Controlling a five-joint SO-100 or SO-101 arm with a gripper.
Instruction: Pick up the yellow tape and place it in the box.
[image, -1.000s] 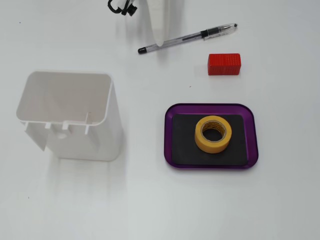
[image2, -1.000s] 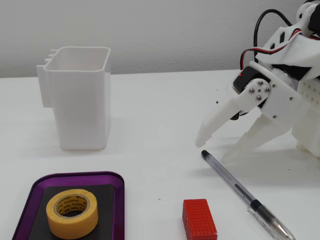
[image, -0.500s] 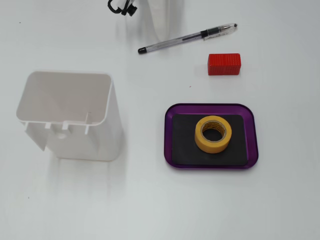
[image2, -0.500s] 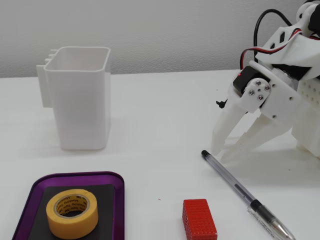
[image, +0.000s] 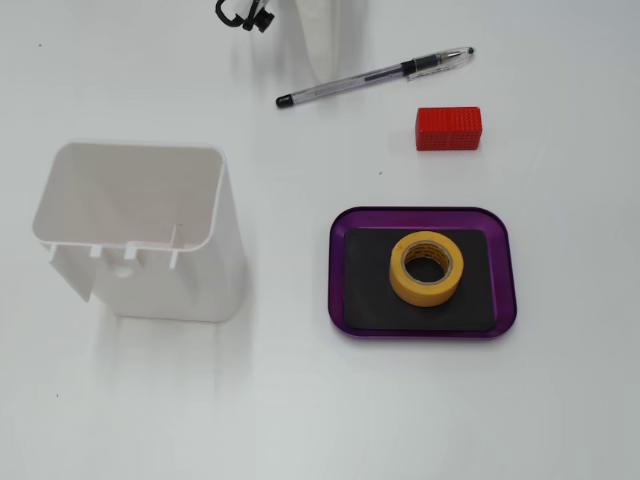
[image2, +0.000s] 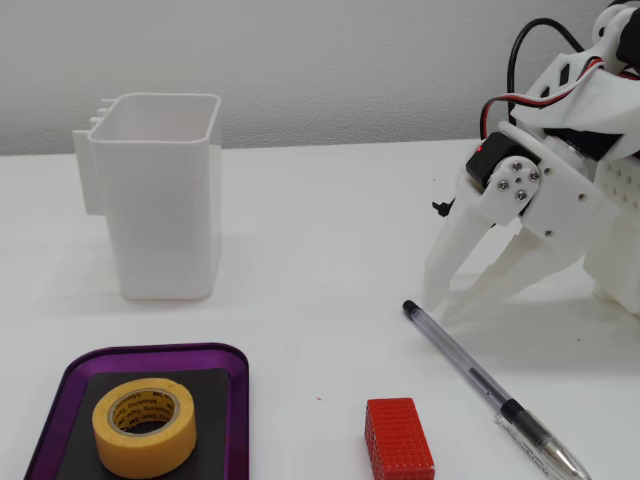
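The yellow tape (image: 402, 272) lies flat on the black base of the box, a shallow purple tray (image: 338, 270), at the right of a fixed view. It also shows at the lower left of a fixed view (image2: 145, 452), inside the tray (image2: 160, 353). My gripper (image2: 438, 308) is at the right of that view, far from the tray. Its white fingers point down and meet at the tips beside the pen's end. It holds nothing. In a fixed view only a pale white part of the arm (image: 322, 40) shows at the top edge.
A tall white plastic container (image: 140, 260) (image2: 165, 210) stands on the table apart from the tray. A red block (image: 449, 129) (image2: 398, 438) and a clear pen (image: 370, 78) (image2: 480, 385) lie between the tray and the arm.
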